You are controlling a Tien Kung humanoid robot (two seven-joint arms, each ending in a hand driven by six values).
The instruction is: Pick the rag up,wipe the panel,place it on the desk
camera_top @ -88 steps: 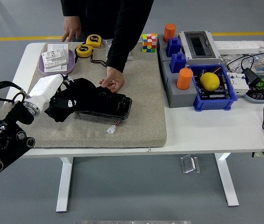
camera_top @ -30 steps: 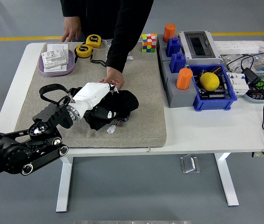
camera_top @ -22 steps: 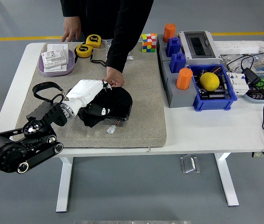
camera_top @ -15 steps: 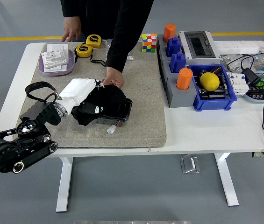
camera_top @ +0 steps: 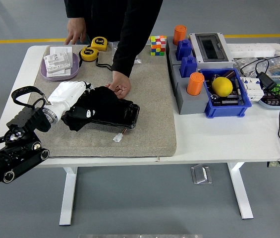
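A black rag [camera_top: 92, 103] lies bunched over the left half of a dark glossy panel [camera_top: 122, 115] on the grey mat [camera_top: 149, 124]. My left hand [camera_top: 73, 94], white, is shut on the rag and presses it onto the panel. A person's hand [camera_top: 120, 87] rests on the panel's far edge and steadies it. A small white connector [camera_top: 118, 138] on a wire lies just in front of the panel. My right hand is out of the picture.
A purple tray [camera_top: 48, 73] with white parts and two yellow tape measures [camera_top: 94, 48] sit at the back left, where the person's other hand [camera_top: 75, 34] rests. Right of the mat stand grey and blue bins [camera_top: 226, 101], orange cups, a yellow ball and cables.
My left hand has dragged the rag leftward across the panel, from its right part to its left end. The panel's right side now shows. The person's hand stays on the far edge.
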